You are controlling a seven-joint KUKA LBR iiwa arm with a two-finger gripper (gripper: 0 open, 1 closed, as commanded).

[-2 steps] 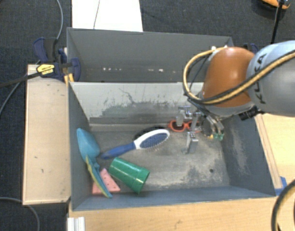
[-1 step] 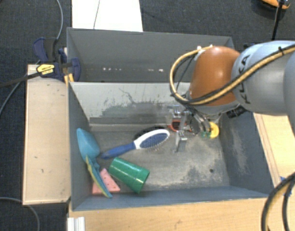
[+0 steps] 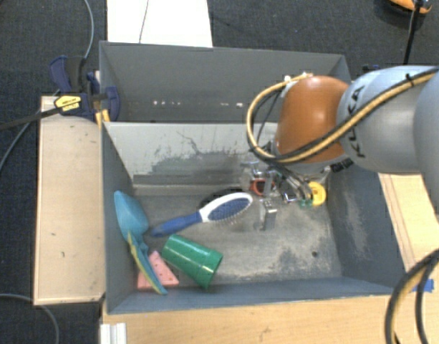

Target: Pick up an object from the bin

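My gripper (image 3: pixel 266 216) hangs low over the bin floor in the middle right, below the orange wrist cover. Just to its left lies a brush with a white and blue oval head (image 3: pixel 224 208) and a blue handle running down-left. The brush head is close beside the gripper and I cannot tell whether they touch. A small yellow thing (image 3: pixel 317 194) sits right of the gripper, partly hidden by the wrist. A green cup (image 3: pixel 192 260) lies on its side near the front wall.
A light-blue scoop (image 3: pixel 129 213) and a pink sponge (image 3: pixel 160 272) lie along the left wall at the front corner. Bare floor stretches right of the cup. The arm and its cables cover the bin's right back part.
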